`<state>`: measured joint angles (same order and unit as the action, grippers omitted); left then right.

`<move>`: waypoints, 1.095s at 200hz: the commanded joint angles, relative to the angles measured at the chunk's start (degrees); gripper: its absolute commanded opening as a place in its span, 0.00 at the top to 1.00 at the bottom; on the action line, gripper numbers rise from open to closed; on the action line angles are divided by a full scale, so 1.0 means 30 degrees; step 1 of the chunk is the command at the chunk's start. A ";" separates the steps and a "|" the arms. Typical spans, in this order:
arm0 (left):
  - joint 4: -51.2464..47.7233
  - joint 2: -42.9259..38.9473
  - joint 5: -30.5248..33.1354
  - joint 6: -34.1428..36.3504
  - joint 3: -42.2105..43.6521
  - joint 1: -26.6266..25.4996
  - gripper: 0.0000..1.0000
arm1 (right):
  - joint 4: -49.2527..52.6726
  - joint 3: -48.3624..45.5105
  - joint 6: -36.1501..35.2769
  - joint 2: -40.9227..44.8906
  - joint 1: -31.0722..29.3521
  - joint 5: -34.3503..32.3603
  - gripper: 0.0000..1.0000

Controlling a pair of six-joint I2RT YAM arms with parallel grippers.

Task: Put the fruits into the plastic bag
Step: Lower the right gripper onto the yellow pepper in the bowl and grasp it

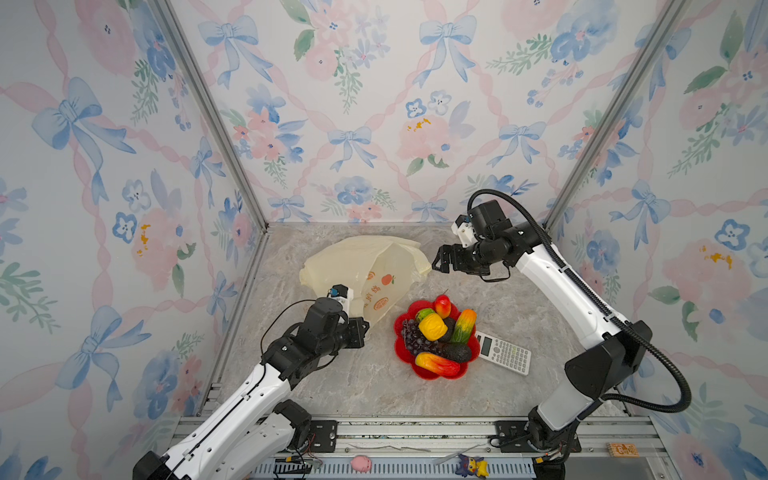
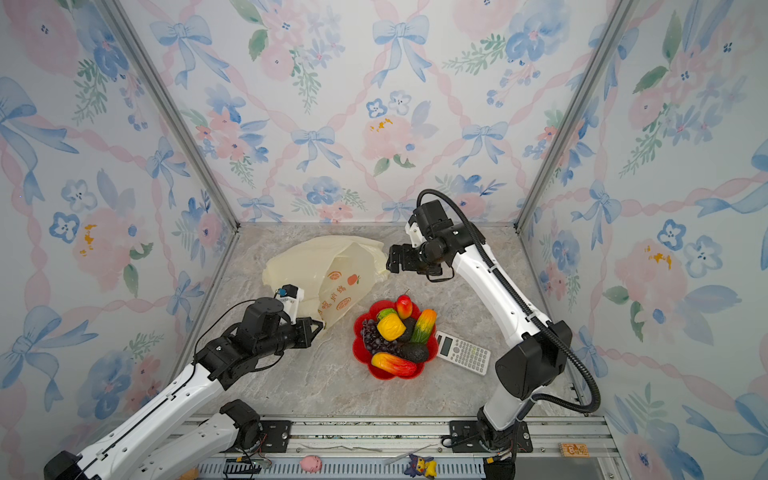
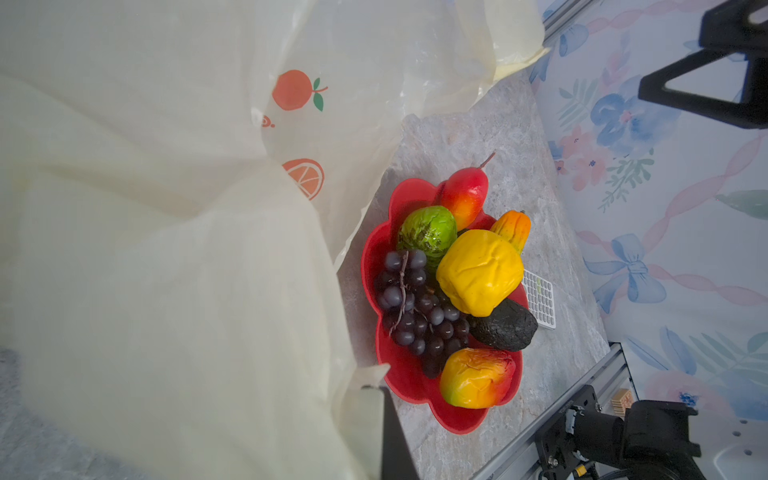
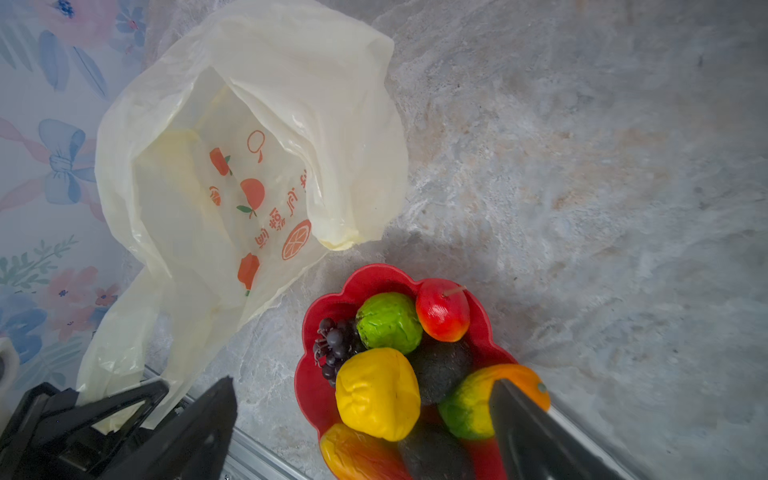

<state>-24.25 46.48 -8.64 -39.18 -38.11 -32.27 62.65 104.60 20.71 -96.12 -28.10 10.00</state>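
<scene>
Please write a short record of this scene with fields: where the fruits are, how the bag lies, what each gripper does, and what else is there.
fruits: all piled in the red dish
plastic bag: crumpled on the table beside the dish; no fruit seen inside
left gripper: shut on the bag's near edge
right gripper: open, empty, raised above the dish's far side
calculator: on the table, next to the dish on the side away from the bag

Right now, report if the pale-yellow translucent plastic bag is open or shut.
Open: the plastic bag gapes, printed inner wall visible; left gripper is shut on its edge.
</scene>
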 commanded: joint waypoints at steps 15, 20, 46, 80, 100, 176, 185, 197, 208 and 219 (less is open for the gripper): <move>-0.0034 -0.0467 -0.0279 0.0313 -0.0160 -0.0120 1.00 | 0.5872 0.3478 -0.1530 -0.0469 -0.3218 -0.4141 0.04; -0.0034 -0.0464 -0.0274 0.0337 -0.0172 -0.0112 1.00 | 0.6589 0.3920 -0.1542 -0.0830 -0.3812 -0.4688 0.04; -0.0024 -0.0285 -0.0411 0.0474 -0.0300 -0.0124 1.00 | 0.8271 0.4231 -0.1659 -0.1824 -0.5948 -0.5913 0.04; -0.0038 -0.0156 -0.0639 0.0635 -0.0363 -0.0138 1.00 | 0.7562 0.2637 -0.1936 -0.2258 -0.7228 -0.5687 0.04; -0.0036 -0.0140 -0.0767 0.0622 -0.0392 -0.0143 1.00 | 0.6144 0.1348 -0.2236 -0.2367 -0.7447 -0.5272 0.04; -0.0036 -0.0168 -0.0607 0.0290 -0.0188 -0.0155 1.00 | 0.3264 -0.2047 -0.3289 -0.4192 -0.7451 -0.4958 0.04; -0.0020 -0.0170 -0.0593 0.0257 -0.0157 -0.0155 1.00 | 0.3248 -0.2158 -0.3430 -0.4491 -0.7451 -0.4999 0.04; -0.0026 -0.0116 -0.0612 0.0253 -0.0119 -0.0152 1.00 | 0.3405 -0.2170 -0.3600 -0.4874 -0.7451 -0.5336 0.04; -0.0014 -0.0026 -0.0620 0.0234 -0.0100 -0.0153 1.00 | 0.3572 -0.2198 -0.3679 -0.5194 -0.7398 -0.5550 0.04; -0.0028 0.0042 -0.0648 0.0238 -0.0097 -0.0146 1.00 | 0.3659 -0.2355 -0.3469 -0.5442 -0.7237 -0.5683 0.04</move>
<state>-24.27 46.09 -10.35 -38.61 -38.11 -32.27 73.19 98.50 11.03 -110.65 -49.93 -5.41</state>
